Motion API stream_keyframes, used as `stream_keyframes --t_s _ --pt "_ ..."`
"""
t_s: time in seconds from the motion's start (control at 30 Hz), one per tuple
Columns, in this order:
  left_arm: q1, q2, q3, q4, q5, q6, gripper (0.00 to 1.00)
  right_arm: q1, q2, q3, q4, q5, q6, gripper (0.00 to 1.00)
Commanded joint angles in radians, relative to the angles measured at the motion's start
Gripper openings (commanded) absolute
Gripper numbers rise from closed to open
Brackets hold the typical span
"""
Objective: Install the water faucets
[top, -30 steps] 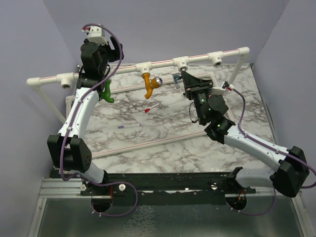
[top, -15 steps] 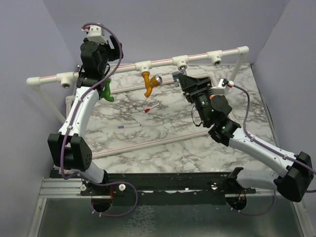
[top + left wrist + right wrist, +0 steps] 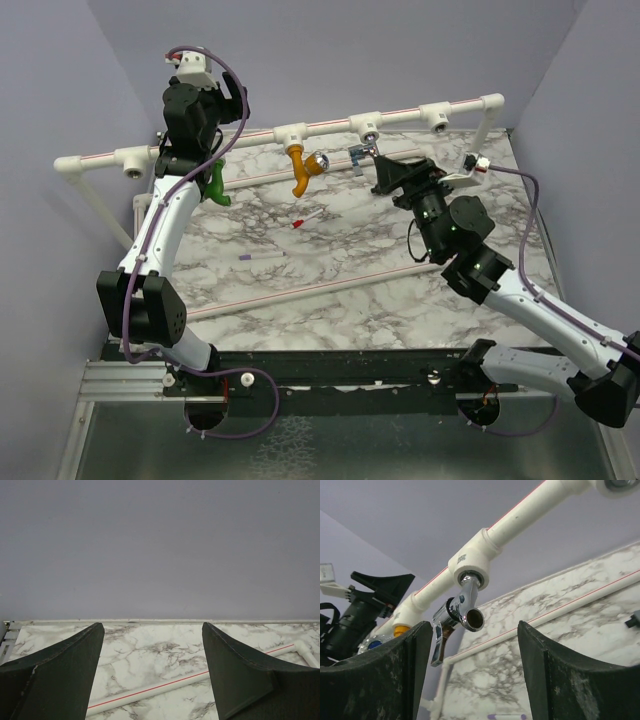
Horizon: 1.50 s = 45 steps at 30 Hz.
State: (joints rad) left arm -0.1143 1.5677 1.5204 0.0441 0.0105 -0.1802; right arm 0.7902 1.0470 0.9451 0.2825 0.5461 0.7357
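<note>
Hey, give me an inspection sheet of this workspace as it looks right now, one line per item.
Surface: marble-patterned tabletop, thin white pipes lying across it.
Job's things: green faucet, orange faucet and grey faucet hang along the white pipe rail. The grey one sits in a tee joint; the green one's joint is hidden by the left arm.
Clutter: red-tipped stick and purple-tipped stick, loose mid-table.
Grippers: left gripper open, empty, facing the wall; right gripper open, empty, fingers clear of the grey faucet.
Cables: purple cables along both arms, one looping above the left wrist.
Surroundings: plain lilac walls.
</note>
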Motion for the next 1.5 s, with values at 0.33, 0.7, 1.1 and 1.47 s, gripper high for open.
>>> stream_keyframes --t_s 0.33,0.7,1.1,1.47 --pt "0.0 0.092 -0.103 -0.265 0.014 -0.005 0.81 0.003 -0.065 0.049 -0.037 -0.095 -1.002 0.82" --pt "-0.001 0.093 -0.103 -0.265 0.013 -0.005 0.81 0.003 -0.041 0.066 -0.173 -0.352 -1.73 0.81" --pt "0.001 0.093 -0.103 -0.265 0.014 -0.007 0.81 0.003 0.116 0.088 -0.023 -0.342 -2.206 0.8" --pt "0.0 0.095 -0.103 -0.266 0.016 -0.008 0.81 0.004 0.218 0.117 0.088 -0.33 -2.344 0.66"
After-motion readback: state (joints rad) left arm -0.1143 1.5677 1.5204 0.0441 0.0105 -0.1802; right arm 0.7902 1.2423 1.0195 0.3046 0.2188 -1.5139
